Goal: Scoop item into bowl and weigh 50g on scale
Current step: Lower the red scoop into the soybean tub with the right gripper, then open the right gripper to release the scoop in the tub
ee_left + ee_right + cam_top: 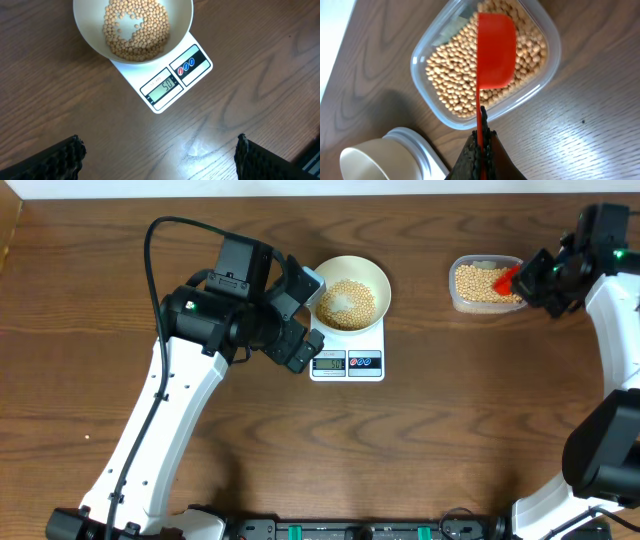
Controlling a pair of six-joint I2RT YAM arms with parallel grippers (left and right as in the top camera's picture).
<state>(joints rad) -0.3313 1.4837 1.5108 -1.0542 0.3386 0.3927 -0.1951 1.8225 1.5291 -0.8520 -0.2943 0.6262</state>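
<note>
The white bowl (352, 292) holds a layer of tan beans (346, 304) and stands on the white scale (348, 362). In the left wrist view the bowl (90, 35) sits on the scale (172, 82), whose display reads 50. My left gripper (159, 155) is open and empty over bare table, just left of the scale in the overhead view (300, 345). My right gripper (482, 142) is shut on the handle of a red scoop (495, 50), held over the clear tub of beans (450, 75) at the back right (483, 284).
The table's far edge runs just behind the bowl and tub. A black cable loops over the left arm (160, 240). In the right wrist view the bowl's rim and scale corner show at lower left (367, 155).
</note>
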